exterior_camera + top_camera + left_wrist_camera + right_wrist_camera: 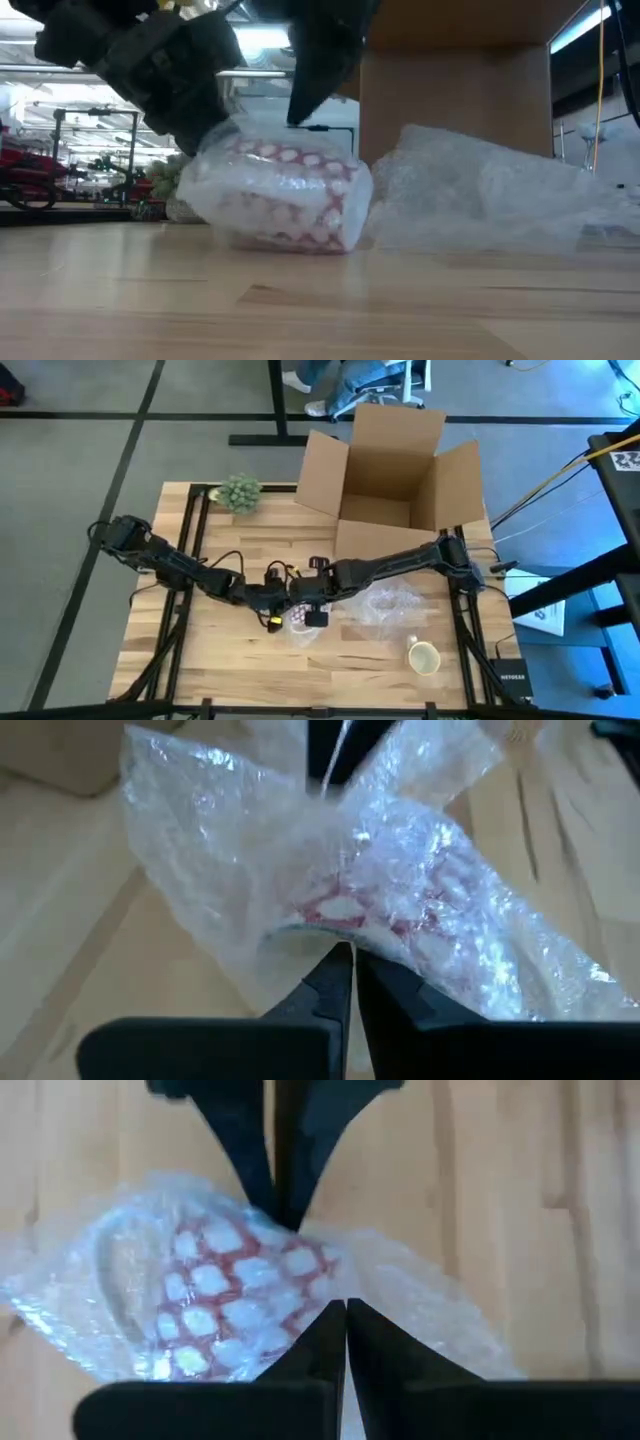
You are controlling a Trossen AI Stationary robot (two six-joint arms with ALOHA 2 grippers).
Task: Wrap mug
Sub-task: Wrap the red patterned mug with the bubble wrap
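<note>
A red-and-white patterned mug (290,195) lies on its side on the table, covered in clear bubble wrap (400,890). In the high view the bundle (298,622) sits at the table's middle, toward the near edge. My left gripper (351,970) comes at it from the left and is shut on the wrap. My right gripper (345,1325) comes from the right and is also shut on the wrap. The two grippers meet over the mug (230,1290), with the left gripper's fingers (250,1150) facing the right gripper across it. My left gripper pinches a gathered bit of bubble wrap (335,932) between its two fingertips, right by the mug's end. It slants down from the table's left. The wrapped mug rests on the table. My right gripper pinches the bubble wrap (340,1285) on the mug's side between its fingertips, opposite the left gripper. It slants down from the table's right. How many layers it holds, I cannot tell.
A second loose sheet of bubble wrap (392,605) lies just right of the bundle. A pale mug (423,657) stands near the front right. An open cardboard box (390,470) fills the far right, and a small green plant (238,492) stands at the far left.
</note>
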